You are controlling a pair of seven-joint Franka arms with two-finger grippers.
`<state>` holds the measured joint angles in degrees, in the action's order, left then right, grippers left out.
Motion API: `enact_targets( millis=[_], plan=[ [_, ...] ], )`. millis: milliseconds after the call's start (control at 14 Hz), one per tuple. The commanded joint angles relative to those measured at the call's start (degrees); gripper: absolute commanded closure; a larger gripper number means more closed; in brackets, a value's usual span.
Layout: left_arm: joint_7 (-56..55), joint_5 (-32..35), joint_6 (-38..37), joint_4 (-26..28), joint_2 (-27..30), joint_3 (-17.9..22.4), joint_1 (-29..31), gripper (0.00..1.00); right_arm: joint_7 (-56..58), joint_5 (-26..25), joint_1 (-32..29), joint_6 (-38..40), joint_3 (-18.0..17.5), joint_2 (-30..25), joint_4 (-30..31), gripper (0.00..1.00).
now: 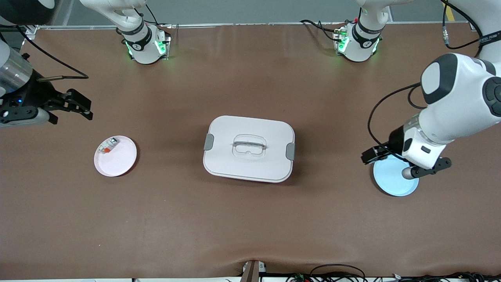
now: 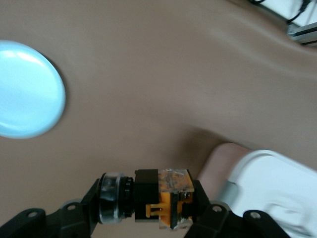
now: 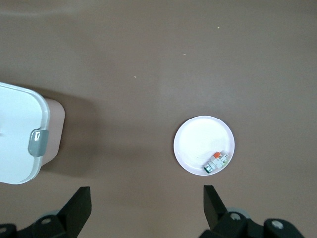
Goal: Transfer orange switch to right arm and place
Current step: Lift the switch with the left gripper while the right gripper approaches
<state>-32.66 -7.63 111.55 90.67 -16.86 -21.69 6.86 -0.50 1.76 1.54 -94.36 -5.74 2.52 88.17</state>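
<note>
The left gripper (image 2: 148,201) hangs in the air over the round pale blue plate (image 1: 393,184) at the left arm's end of the brown worktop (image 1: 250,219). Its jaws are pinched on the orange switch (image 2: 163,196), a tiny black boxy part with a bright orange middle and a clear round cap at 1 end. In the left wrist view the switch lies crosswise between the 2 black fingers (image 2: 208,213), clear of the worktop below, with the blue plate (image 2: 25,89) showing off to one side and bare of parts. In the front view the switch itself is hidden by the left arm's wrist.

The white rectangular lidded box (image 1: 249,149) with grey side clips and a recessed handle sits in the middle of the worktop, closed.

Toward the right arm's end lies the round pale pink plate (image 1: 115,156), and on its rim area rests a small white-and-red part with a grey end (image 1: 107,145). The right wrist view shows the same part (image 3: 217,161) lying near the edge of that plate (image 3: 203,144).

The right gripper (image 1: 80,106) waits in the air above the worktop near the pink plate, its jaws spread wide and holding nothing; its 2 black fingers (image 3: 79,208) stand well apart in the right wrist view.
</note>
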Motion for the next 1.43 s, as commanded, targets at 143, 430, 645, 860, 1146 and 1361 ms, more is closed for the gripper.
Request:
enact_targets(
  millis=[143, 430, 645, 860, 1146, 1361],
  plan=[
    [-17.8, -3.8, -1.3, -2.6, -0.5, -6.2, 0.3, 1.00, -7.3, 7.7, 3.5, 0.5, 0.1, 0.1, -0.2, 0.00],
    [-27.3, -9.3, -1.0, -3.3, -0.9, -8.2, -0.1, 1.00, -15.7, 14.8, 7.2, -1.3, 0.1, -0.1, 1.8, 0.00],
    [-33.2, -13.5, 0.2, -3.3, -1.1, -8.7, -1.9, 1.00, -27.2, 17.5, 12.7, -9.4, 0.1, -2.3, 7.5, 0.00],
    [-38.9, -13.6, 1.6, -4.5, -2.1, -8.8, -3.9, 1.00, -32.3, 24.1, 16.2, -18.7, 0.1, -4.3, 13.3, 0.00],
    [-43.1, -15.5, 3.2, -4.6, -2.9, -8.8, -5.5, 1.00, -35.0, 30.6, 20.4, -29.0, 0.1, -4.1, 17.8, 0.00],
    [-47.2, -19.4, 5.7, -4.7, -3.4, -8.8, -7.0, 1.00, -36.3, 33.5, 23.4, -36.1, 0.1, -3.8, 20.2, 0.00]
  ],
)
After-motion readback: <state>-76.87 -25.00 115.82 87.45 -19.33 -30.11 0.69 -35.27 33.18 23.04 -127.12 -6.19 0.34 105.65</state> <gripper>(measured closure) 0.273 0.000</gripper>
